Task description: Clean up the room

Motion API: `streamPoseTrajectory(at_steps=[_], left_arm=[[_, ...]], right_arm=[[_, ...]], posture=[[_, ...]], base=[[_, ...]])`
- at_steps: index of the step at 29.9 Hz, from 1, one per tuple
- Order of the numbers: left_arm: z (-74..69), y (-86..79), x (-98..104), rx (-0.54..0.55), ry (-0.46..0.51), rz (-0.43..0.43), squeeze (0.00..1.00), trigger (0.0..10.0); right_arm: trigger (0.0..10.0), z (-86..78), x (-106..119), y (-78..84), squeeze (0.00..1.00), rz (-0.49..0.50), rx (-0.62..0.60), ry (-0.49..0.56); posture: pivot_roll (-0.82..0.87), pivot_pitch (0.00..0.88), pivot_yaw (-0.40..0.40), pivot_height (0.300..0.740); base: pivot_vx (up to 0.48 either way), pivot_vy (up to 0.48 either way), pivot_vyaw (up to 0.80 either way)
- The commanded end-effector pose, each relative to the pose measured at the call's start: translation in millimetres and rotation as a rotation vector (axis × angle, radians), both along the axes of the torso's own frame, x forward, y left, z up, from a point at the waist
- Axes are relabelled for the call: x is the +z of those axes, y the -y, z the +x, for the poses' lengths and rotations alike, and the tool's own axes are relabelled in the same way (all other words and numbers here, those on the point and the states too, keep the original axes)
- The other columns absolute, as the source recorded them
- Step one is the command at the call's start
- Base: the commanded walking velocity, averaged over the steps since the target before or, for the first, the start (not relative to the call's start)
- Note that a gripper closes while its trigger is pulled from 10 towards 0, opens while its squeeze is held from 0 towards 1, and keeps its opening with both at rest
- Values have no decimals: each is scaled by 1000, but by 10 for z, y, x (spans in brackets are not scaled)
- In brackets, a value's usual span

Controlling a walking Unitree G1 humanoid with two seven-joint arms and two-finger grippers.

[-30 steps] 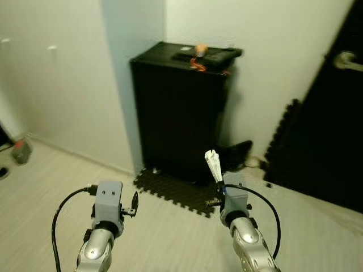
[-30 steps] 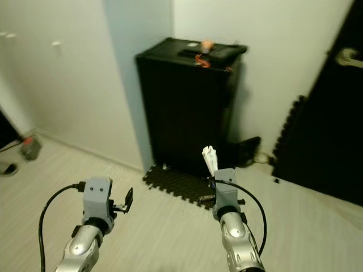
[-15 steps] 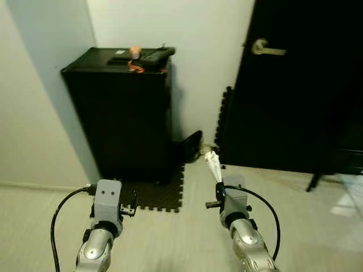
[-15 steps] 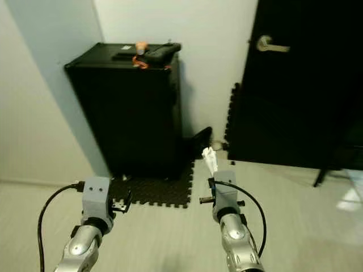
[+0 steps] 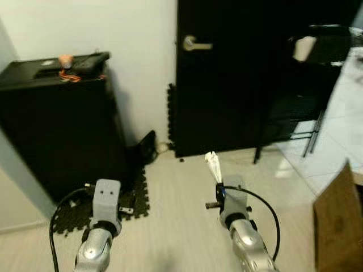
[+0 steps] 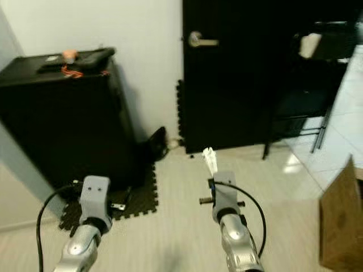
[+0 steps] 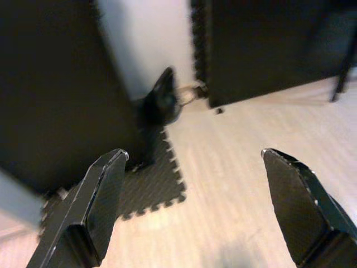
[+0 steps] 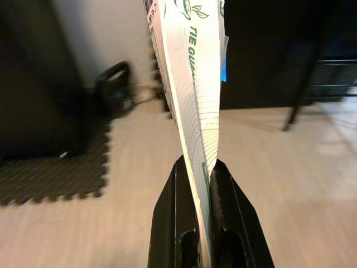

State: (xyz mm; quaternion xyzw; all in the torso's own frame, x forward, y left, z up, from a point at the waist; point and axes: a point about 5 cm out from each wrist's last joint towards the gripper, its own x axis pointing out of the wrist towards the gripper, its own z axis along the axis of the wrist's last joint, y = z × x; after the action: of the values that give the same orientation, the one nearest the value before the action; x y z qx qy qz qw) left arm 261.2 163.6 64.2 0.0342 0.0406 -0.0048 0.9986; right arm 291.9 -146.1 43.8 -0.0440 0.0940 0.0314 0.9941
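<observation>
the right gripper [image 8: 203, 184] pinches a folded white paper packet [image 8: 192, 78] with green print, held upright above the pale floor [image 5: 181, 226] before a black door [image 5: 238, 73]. the left gripper [image 7: 195, 190] hangs spread wide, holding nothing, above a black foam mat [image 7: 150, 187] beside a black cabinet [image 5: 57, 119].

A white wrapper [image 8: 192, 84] printed with green letters and a small green leaf mark is showing a bit of blue at one edge, between the black fingers of the right pincer [image 8: 204, 184]. The left pincer [image 7: 195, 184] is showing black fingers too. Both arms are showing silver with grey housings. The floor [image 5: 176, 226] is showing pale wood grain. The cabinet [image 5: 57, 124], the door [image 5: 238, 79] and the interlocking foam mat [image 5: 133, 204] are all showing black; something orange [image 5: 66, 60] is sitting on the cabinet top. The wall [image 5: 136, 34] is looking white, the cardboard box [image 5: 340, 226] brown.
</observation>
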Motion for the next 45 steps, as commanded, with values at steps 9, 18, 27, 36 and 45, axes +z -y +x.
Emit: streamPoseTrajectory(at_steps=[9,18,27,36,45], left_arm=[[-2,55,-59,-42,-51,2,0,10000],[-5,66,-81,-44,-65,0,0,10000],[2,59,-83,-37,-74,-12,0,10000],[-2,41,-62,-15,-59,-17,0,10000],[24,43,-30,-21,-41,-16,0,10000]], right_arm=[[10000,-31,-57,14,0,-22,-19,-28],[10000,-36,-82,54,0,-40,-40,-46],[10000,-32,-97,82,0,-57,-56,-60],[10000,-39,-113,98,0,-65,-61,-71],[10000,-23,-109,106,0,-100,-61,-76]], posture=[[-27,69,19,740],[-28,75,24,740],[-30,75,24,740],[-31,79,20,740],[-35,79,21,740]], base=[[0,0,-800],[0,0,-800],[0,0,-800],[0,0,-800],[301,0,-80]])
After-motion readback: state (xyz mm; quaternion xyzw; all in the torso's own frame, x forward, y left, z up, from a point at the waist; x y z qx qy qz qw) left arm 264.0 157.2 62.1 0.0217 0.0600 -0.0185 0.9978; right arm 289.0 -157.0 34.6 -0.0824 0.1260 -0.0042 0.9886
